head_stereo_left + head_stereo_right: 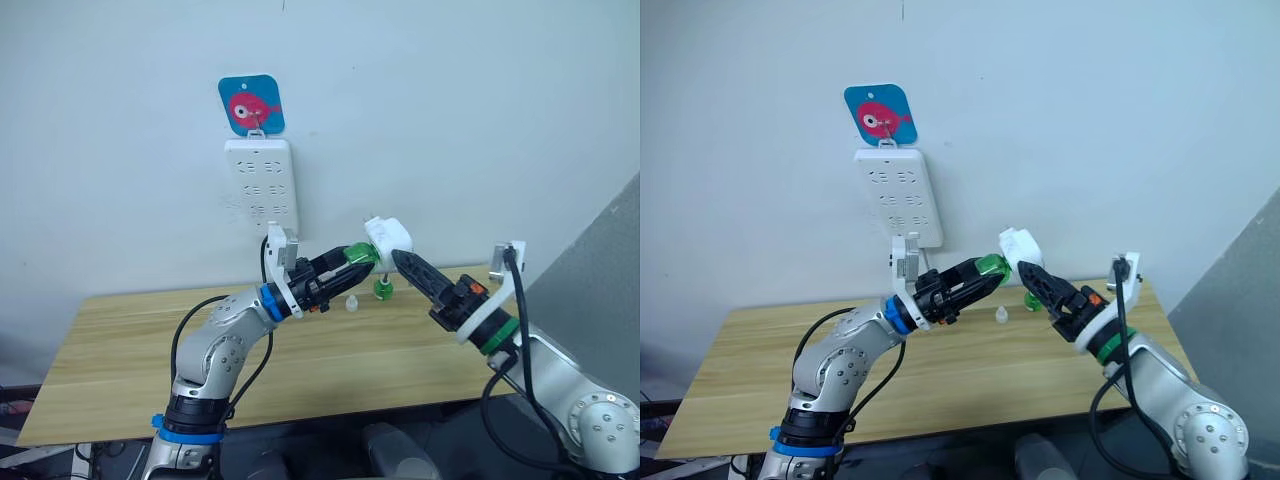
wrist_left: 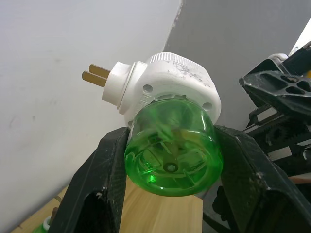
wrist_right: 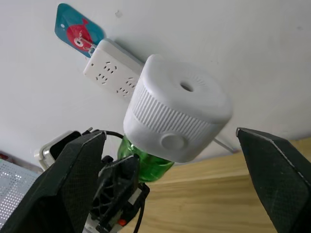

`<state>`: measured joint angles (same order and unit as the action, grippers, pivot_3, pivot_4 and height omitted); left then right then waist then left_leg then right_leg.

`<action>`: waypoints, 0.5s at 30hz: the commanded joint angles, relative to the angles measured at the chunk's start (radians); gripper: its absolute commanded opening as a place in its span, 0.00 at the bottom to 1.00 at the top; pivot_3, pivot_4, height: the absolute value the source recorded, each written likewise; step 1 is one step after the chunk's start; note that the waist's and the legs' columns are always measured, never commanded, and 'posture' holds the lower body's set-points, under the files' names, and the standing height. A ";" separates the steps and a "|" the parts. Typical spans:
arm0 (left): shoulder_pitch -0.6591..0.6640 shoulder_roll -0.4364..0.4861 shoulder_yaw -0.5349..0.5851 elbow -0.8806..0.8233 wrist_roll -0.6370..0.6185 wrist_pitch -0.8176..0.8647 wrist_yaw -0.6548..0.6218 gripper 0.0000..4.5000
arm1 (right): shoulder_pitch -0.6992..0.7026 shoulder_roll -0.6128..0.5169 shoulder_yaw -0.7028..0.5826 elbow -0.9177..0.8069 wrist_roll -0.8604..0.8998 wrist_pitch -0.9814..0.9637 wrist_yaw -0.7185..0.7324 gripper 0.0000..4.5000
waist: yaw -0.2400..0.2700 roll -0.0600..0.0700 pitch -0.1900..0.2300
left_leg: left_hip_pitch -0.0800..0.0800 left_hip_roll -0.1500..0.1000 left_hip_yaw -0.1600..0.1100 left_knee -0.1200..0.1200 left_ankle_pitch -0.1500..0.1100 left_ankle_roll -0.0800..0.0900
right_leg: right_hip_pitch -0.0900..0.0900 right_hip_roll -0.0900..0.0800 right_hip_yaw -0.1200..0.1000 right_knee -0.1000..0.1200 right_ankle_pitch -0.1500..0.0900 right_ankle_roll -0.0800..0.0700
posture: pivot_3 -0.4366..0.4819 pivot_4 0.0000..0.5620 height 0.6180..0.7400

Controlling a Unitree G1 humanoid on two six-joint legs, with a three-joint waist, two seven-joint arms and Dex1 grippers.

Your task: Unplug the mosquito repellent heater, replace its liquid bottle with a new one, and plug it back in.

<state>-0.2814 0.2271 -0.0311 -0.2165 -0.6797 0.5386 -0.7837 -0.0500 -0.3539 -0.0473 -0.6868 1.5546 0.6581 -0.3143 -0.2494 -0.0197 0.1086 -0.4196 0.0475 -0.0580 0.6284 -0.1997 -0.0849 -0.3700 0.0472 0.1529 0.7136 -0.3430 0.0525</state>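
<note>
1. Green and translucent, a small bottle sits between the two black fingers of the left gripper, which pinch it from both sides. Its round base faces the left wrist camera.
2. Its neck end goes up into the underside of the white mosquito repellent heater. The two are joined and held in the air above the far side of the wooden table.
3. The heater is unplugged. Its two metal prongs stick out bare, clear of the white power strip on the wall.
4. The right gripper reaches up to the heater from the other side. In the right wrist view its fingers are spread wide, with the heater's ribbed body and round vent hole between them and a gap on each side. In the head views one finger lies right against the heater's lower edge; whether it actually touches cannot be told.
5. A second green bottle stands upright on the table, just below the heater and between the two grippers. Its top is uncapped, with a thin wick-like rod sticking up.
6. A small whitish cap-like piece stands on the table just beside that bottle, on the robot's left.
7. The power strip hangs from a blue square hook with a pink fish, above the table's far edge.
</note>
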 commanded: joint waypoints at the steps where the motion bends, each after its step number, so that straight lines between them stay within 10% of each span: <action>1: -0.018 -0.015 0.013 -0.020 -0.032 0.000 0.009 0.52 | -0.038 0.022 0.019 0.009 -0.011 -0.029 0.007 1.00 | 0.000 0.000 -0.001 | 0.000 0.000 0.000 0.000 0.000 0.000 | 0.000 0.000 0.000 0.000 0.000 0.000 | 0.19 0.09 1.00; 15: -0.007 -0.021 0.020 -0.019 -0.045 -0.001 0.018 0.52 | -0.128 0.136 0.054 0.114 -0.107 -0.064 0.060 1.00 | 0.000 0.002 -0.004 | 0.000 0.000 -0.001 0.000 0.000 0.000 | 0.000 0.000 -0.001 0.000 0.000 0.000 | 0.21 0.07 1.00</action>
<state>-0.2819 0.2094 -0.0156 -0.2166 -0.7064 0.5559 -0.7559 -0.1521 -0.2308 0.0110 -0.5579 1.4596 0.6161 -0.2769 -0.2497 -0.0174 0.1048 -0.4196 0.0475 -0.0587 0.6284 -0.1997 -0.0849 -0.3699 0.0472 0.1523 0.7137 -0.3430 0.0524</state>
